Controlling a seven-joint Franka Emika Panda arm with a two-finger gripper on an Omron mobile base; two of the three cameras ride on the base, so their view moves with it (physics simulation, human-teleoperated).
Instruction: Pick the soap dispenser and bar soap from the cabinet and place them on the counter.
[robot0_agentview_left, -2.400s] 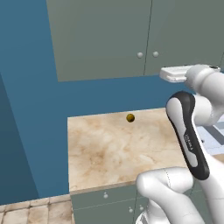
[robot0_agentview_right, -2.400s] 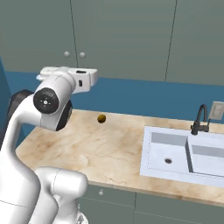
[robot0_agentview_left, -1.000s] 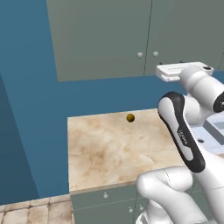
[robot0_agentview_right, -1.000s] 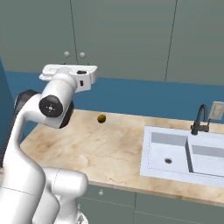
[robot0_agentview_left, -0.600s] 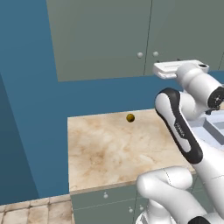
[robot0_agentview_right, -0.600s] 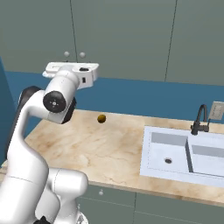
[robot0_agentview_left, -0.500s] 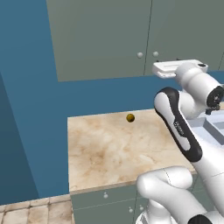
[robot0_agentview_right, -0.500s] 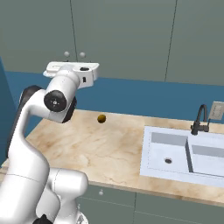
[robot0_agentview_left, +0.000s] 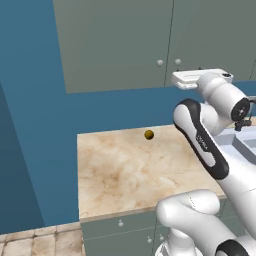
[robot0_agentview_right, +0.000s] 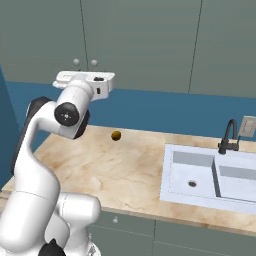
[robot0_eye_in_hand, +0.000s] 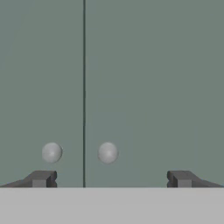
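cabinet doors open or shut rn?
Shut. In the hand view both doors of the cabinet sit flush, only a thin seam between them, with both knobs facing the open gripper.

closed cabinet doors hide its inside

The arm is built of glossy white, rounded shells joined by dark bands, with a long black panel running down the link that sits nearest the small dark-yellow ball and carrying tiny pale lettering too small to read. A round black cap with a small pale centre closes the side of one joint, and a flat white hand block tops the wrist. The gripper ends in two small, dark grey, squared fingertips.
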